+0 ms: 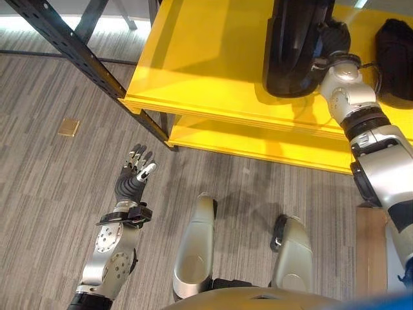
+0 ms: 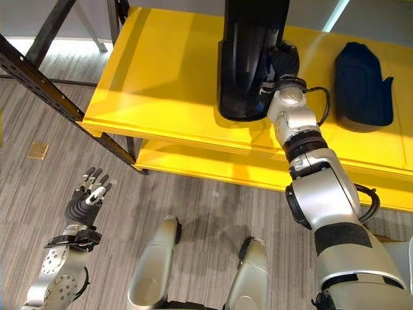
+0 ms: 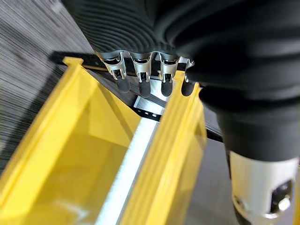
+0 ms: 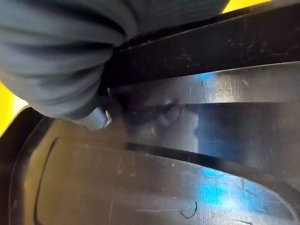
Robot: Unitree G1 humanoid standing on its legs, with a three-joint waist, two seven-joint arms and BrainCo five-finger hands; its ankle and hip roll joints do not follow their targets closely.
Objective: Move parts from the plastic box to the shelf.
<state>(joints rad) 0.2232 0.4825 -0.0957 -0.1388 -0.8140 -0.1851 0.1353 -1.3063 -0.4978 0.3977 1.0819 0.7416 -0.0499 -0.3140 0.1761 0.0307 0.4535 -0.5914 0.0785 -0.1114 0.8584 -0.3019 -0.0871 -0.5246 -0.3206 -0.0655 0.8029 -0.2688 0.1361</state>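
On the shelf (image 2: 168,77), black part (image 2: 242,58) hides right fingers.

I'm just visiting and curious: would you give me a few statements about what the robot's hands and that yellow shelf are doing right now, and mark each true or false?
1. The right hand is up at the large black part on the yellow shelf. True.
2. The left hand holds a part. False: it hangs over the floor with fingers straight, holding nothing.
3. A second dark part lies on the shelf beside the right arm. True.
4. The shelf's top board is blue. False: it is yellow.
5. A small tan square lies on the floor. True.
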